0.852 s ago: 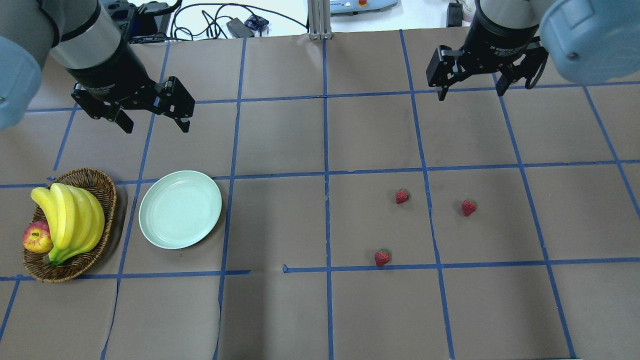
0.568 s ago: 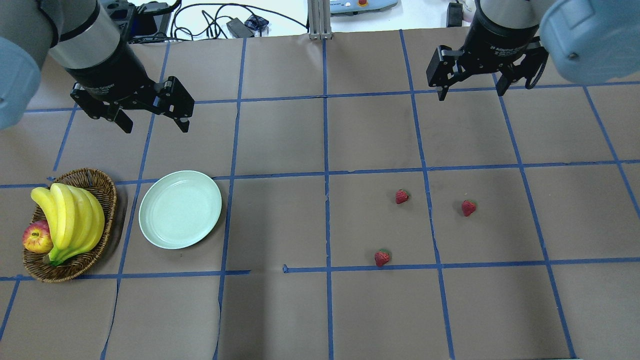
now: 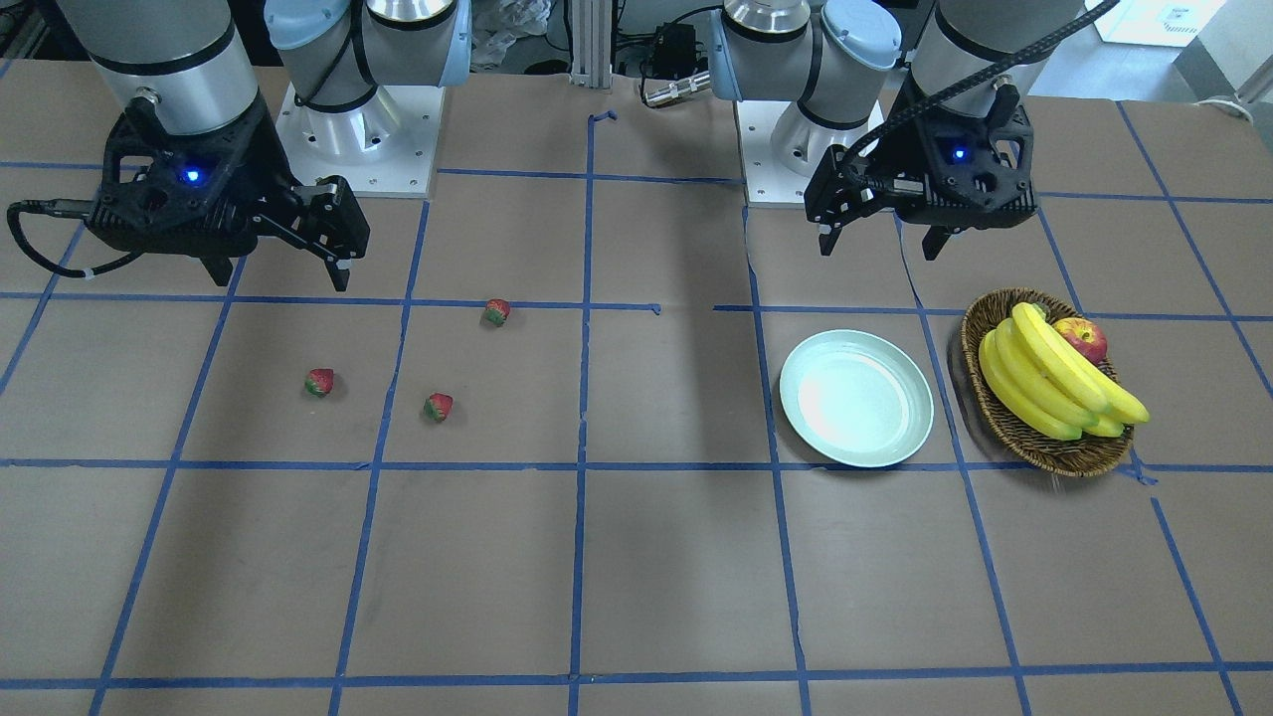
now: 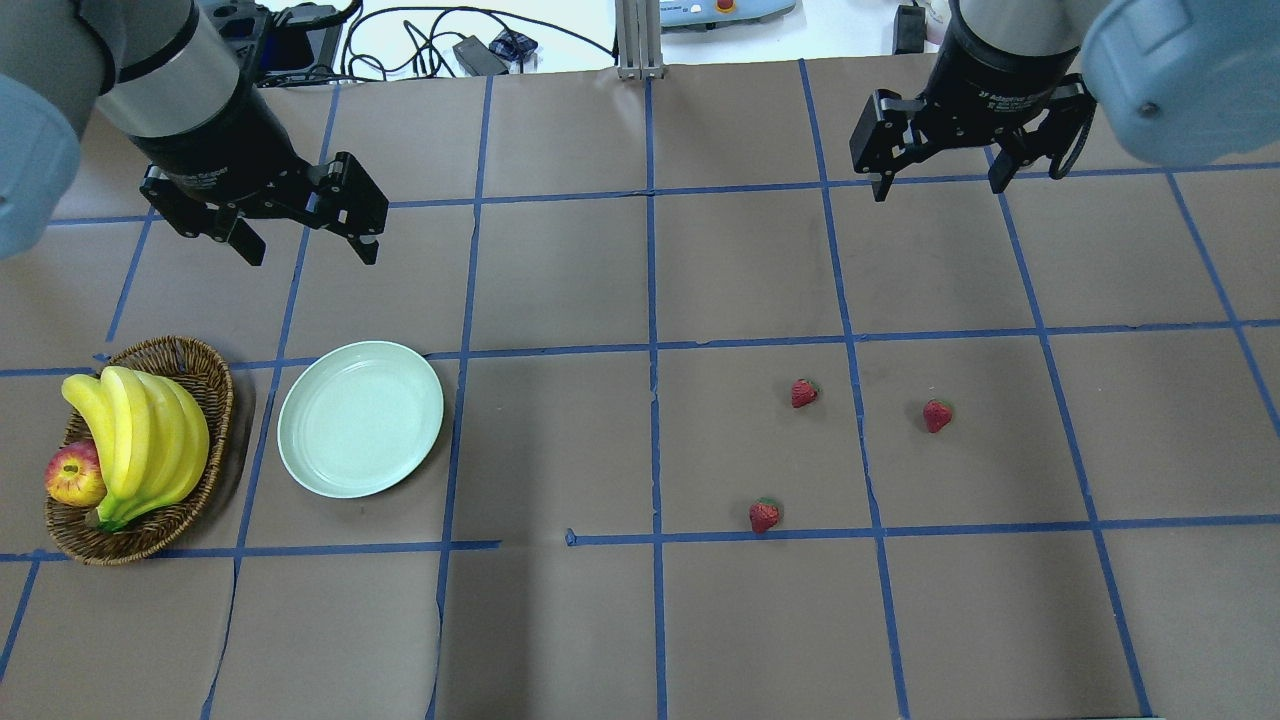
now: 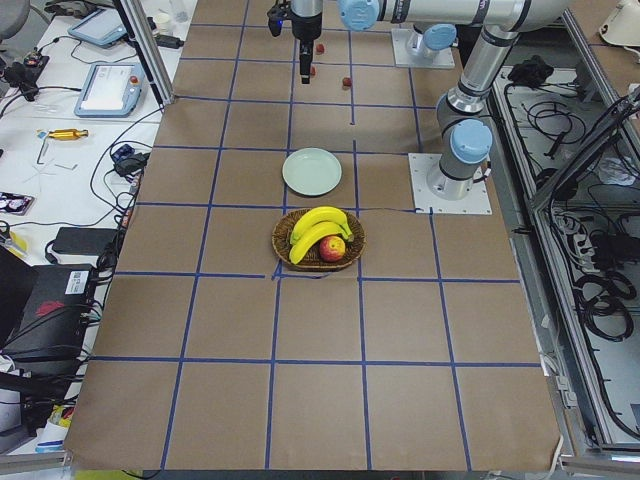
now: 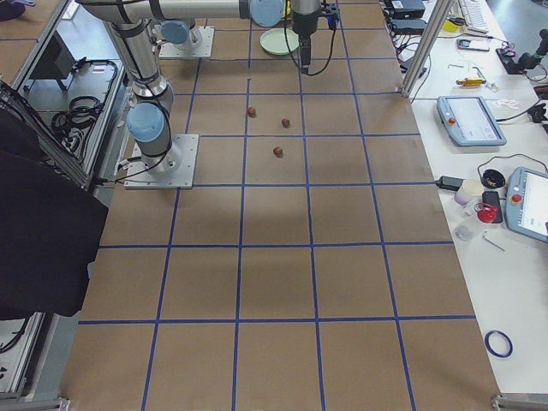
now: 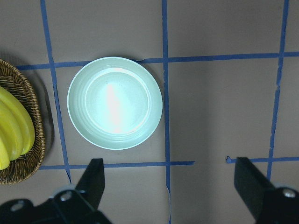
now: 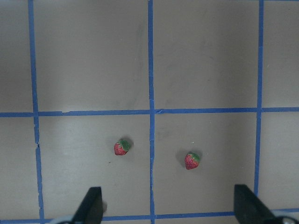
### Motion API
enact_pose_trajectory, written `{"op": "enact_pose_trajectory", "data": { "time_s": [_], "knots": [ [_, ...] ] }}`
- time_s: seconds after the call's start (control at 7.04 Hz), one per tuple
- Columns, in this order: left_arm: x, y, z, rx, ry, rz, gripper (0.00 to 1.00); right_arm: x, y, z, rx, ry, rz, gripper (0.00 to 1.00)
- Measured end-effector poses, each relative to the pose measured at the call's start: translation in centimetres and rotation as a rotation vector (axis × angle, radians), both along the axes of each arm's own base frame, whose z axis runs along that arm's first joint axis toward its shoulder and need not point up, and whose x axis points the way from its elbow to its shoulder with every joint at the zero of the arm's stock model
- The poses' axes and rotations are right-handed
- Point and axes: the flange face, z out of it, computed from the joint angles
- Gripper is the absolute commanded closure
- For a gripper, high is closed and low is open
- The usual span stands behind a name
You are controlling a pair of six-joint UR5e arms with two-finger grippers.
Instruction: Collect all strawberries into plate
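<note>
No strawberry has been collected, so all three picks remain. Nearest the robot's edge of the bench lies one strawberry point(image 4: 764, 516). A second strawberry point(image 4: 804, 393) and a third strawberry point(image 4: 937, 415) lie further out, all on the right half. The single empty plate point(image 4: 360, 418) sits well apart towards the left edge, beside one wicker basket point(image 4: 215, 390). Farthest out, the left claw point(image 4: 312, 255) and right claw point(image 4: 939, 188) hover, both spread and holding nothing.

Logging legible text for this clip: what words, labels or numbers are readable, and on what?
"2F Adaptive": white print on the body of the right gripper, the rest blurred.
"Gripper": faint, same print on the left gripper, its start hidden.
Screens beside the table: too small to read.
</note>
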Motion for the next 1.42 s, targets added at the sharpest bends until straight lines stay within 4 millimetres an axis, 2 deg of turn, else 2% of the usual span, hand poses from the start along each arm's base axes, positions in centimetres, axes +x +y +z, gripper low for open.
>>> {"op": "enact_pose_trajectory", "data": {
  "time_s": [0.99, 1.14, 1.42],
  "knots": [
    [0.0, 0.0, 0.0, -0.001, 0.0, 0.0, 0.0, 0.6, 0.0, -0.4, 0.01, -0.051, -0.022, 0.0],
    [0.0, 0.0, 0.1, -0.001, 0.0, -0.001, 0.0, 0.6, 0.0, -1.1, 0.023, -0.049, -0.021, 0.0],
    [0.0, 0.0, 0.0, 0.001, 0.0, -0.001, 0.0, 0.1, 0.1, -4.9, 0.076, -0.007, -0.022, 0.0]
  ]
}}
